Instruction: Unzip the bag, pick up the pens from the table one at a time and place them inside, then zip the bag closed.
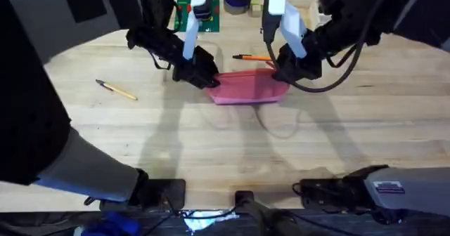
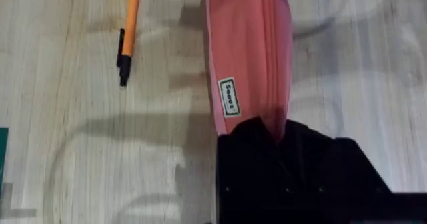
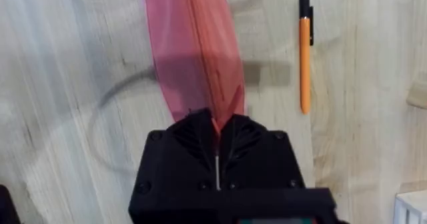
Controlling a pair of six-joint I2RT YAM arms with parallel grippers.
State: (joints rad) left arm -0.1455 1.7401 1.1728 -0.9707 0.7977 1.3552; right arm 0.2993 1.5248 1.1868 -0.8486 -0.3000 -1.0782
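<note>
The bag [image 1: 247, 87] is held up over the table [image 1: 232, 148], near the middle and toward the far side, zipper uppermost. Both arms hold it by its ends. The left gripper [image 1: 204, 76] is clamped on the bag's left end; in the left wrist view the pink fabric disappears between its black fingers [image 2: 293, 164]. The right gripper [image 1: 283, 72] is pinched tight on the opposite end, with the fabric drawn to a point between its closed fingers [image 3: 217, 151]. In my judgement this two-ended hold keeps the pouch taut, so one side can anchor it while the other works the zipper. I cannot tell whether the pull tab itself is caught.

The zipper appears closed along its visible length, so the unzipping step is not yet done.

The orange pen [image 1: 252, 57] lies just beyond the bag's far edge, roughly parallel to it and apart from it. The yellowish pen [image 1: 117, 89] lies well to the left on open wood.

There is free table in front of the bag. Behind it, a green item [image 1: 197, 17] and other clutter limit room at the far edge.
</note>
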